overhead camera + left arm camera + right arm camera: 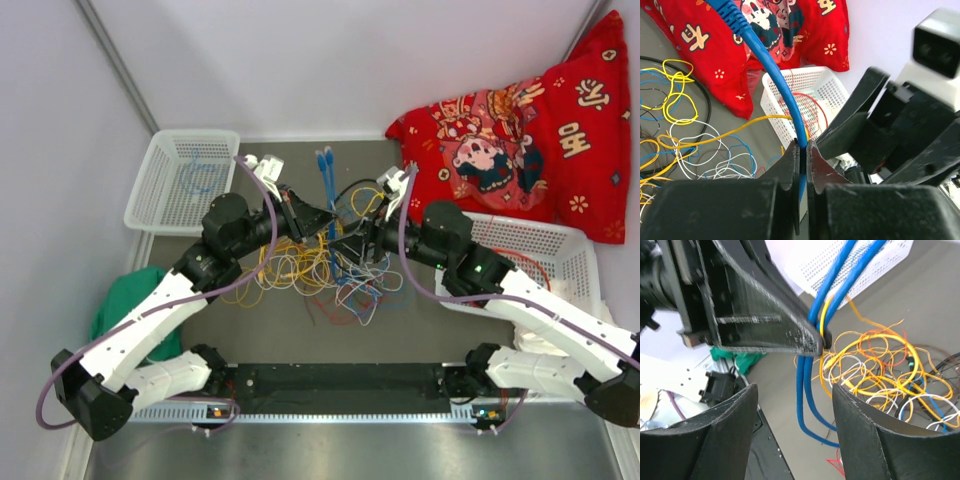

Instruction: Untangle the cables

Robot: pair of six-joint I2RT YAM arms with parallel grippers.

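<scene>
Dark grey desk, white walls around it, steel ledge along the near edge. White mesh left basket in the far left corner, with a thin blue wire coiled inside. Right basket, same type, at the right edge, with a red wire in it. Red cushion with cartoon print sits in the far right corner, touching the right basket's far side. Green cloth at the left edge, partly under the left arm.

Cables: loose tangle mid-desk, overlapping loops in yellow, orange, white, blue, red and black. It lies between and under the two hands and spills toward the near side. Thicker blue cable runs from the tangle toward the far wall, two plug ends side by side.

Left hand: closed, pinching the blue cable at its fingertips, over the far side of the tangle. The cable rises out of the pinch toward the cushion. A yellow strand passes the same pinch; cannot tell if it is caught.

Right hand: jaws spread wide, gripping nothing, just beside the left hand and facing it. Two blue strands hang from the left hand's pinch through the gap between the right fingers. Cannot tell whether they touch the pads.
</scene>
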